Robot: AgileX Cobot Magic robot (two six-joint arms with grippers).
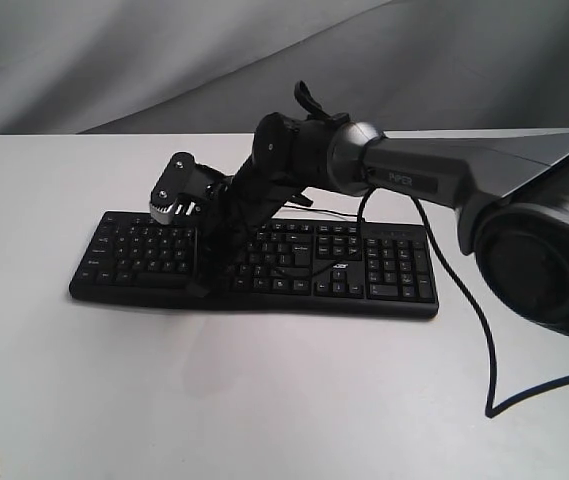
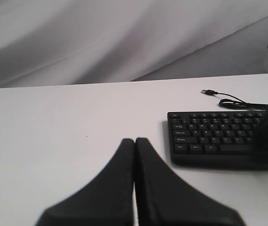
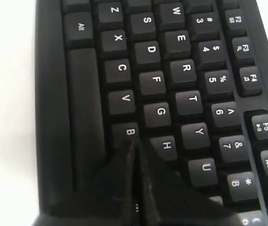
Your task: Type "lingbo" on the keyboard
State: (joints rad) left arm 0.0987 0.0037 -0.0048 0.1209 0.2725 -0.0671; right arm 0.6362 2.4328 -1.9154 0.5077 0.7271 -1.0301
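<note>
White table (image 1: 54, 400) | keyboard (image 1: 384, 268) | right end effector (image 3: 134, 146) pinched, at B key (image 3: 130, 132)

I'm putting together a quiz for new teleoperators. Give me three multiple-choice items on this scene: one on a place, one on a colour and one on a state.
1. Where on the keyboard is the tip of the right gripper?
A) at one of its corners
B) at the B key
C) off it entirely

2. What colour are the key legends?
A) red
B) yellow
C) white

3. How does the left gripper stand?
A) shut, holding nothing
B) wide open
C) gripping a pen

Key:
1 B: the right wrist view shows the closed fingertips meeting at the B key.
2 C: the letters are white on black keys.
3 A: its fingers press together above the white table, beside the keyboard.
</note>
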